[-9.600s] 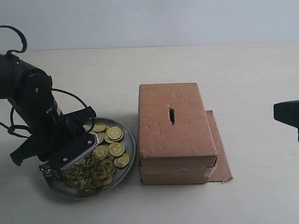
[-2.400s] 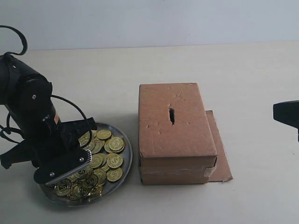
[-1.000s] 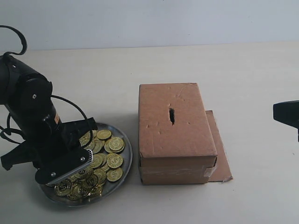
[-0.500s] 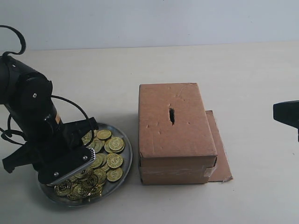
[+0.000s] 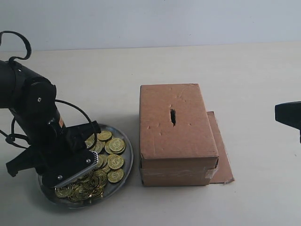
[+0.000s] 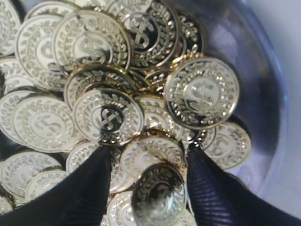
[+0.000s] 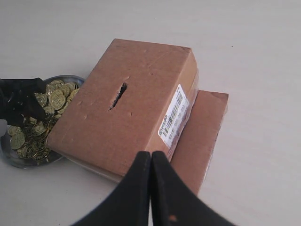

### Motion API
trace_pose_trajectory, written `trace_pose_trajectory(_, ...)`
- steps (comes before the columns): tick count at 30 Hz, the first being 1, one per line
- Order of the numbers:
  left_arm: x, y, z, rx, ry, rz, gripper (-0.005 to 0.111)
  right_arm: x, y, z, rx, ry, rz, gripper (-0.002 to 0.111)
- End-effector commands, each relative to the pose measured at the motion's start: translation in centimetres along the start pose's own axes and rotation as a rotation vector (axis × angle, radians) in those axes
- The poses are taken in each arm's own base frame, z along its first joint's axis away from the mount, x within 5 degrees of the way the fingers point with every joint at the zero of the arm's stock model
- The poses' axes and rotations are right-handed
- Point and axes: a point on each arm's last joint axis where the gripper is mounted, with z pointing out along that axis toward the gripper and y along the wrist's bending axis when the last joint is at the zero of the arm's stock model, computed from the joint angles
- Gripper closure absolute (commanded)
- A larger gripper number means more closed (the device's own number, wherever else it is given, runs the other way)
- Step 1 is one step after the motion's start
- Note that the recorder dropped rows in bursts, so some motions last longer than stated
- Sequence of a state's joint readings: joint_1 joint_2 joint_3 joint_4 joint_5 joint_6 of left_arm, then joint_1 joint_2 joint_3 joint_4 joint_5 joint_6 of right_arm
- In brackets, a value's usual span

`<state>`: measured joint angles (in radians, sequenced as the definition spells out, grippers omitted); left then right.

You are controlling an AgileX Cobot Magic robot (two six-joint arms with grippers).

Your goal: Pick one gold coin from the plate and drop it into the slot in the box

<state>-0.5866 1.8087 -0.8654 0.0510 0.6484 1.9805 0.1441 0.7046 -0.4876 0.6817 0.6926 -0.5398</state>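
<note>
The silver-grey plate (image 5: 126, 165) holds a heap of gold coins (image 5: 113, 162). My left gripper (image 5: 70, 162) reaches down into the heap. In the left wrist view its fingers (image 6: 149, 155) stand apart around one shaded gold coin (image 6: 160, 197). One finger (image 6: 207, 188) touches that coin's edge, and a thin gap shows at the other finger. The brown box (image 5: 176, 122) lies right of the plate, with the dark box slot (image 5: 173, 117) in its top. My right gripper (image 7: 150, 157) is shut and empty, hanging back from the box (image 7: 136, 108) and slot (image 7: 118, 95).
A flat cardboard flap (image 5: 222, 160) sticks out from the box's right side. The black end of my right arm (image 5: 288, 115) shows at the right edge of the exterior view. The plate's bare rim (image 6: 263, 94) curves past the coins, with pale table around it.
Since 9.6 s ago the plate has slid a little left and the coins have been stirred. In the last second the left arm has edged slightly right over the plate. The right arm is still.
</note>
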Motion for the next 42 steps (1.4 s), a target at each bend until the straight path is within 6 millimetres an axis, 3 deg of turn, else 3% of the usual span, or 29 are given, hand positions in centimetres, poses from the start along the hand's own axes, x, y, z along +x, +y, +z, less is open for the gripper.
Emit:
trace_pose_trajectory(1,-0.2,0.0,0.1,0.006,-0.007,-0.005,0.057,-0.2,0.1,-0.1,-0.007,-0.007,-0.005,0.108)
trace_pose_trajectory(15,1.4,-0.3,0.1,-0.006,0.080,-0.013,0.057,-0.2,0.1,-0.1,-0.007,-0.007,-0.005,0.108)
trace_pose_trajectory(37,1.4,-0.2,0.8,-0.002,0.074,-0.028,0.057,-0.2,0.1,-0.1,-0.007,-0.007,-0.005,0.108)
trace_pose_trajectory(42,1.4,-0.2,0.8,0.001,0.073,-0.028,0.070,-0.2,0.1,-0.1,-0.007,-0.007,-0.005,0.108)
